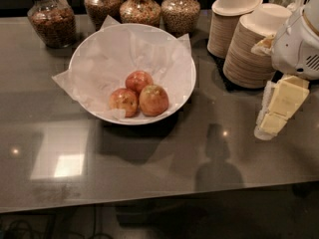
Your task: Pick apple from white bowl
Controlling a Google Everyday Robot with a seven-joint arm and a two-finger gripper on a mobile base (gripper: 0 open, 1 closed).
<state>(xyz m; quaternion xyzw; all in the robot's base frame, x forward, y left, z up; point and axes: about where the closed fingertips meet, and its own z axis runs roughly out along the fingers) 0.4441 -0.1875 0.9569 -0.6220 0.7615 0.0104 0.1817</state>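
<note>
The apple (153, 99) lies in the white bowl (191, 78) toward the far edge of the bench (149, 173), touching two redder apples (138, 79). The end effector (273, 118) hangs at the bench's right edge, well apart; it is fully open.
</note>
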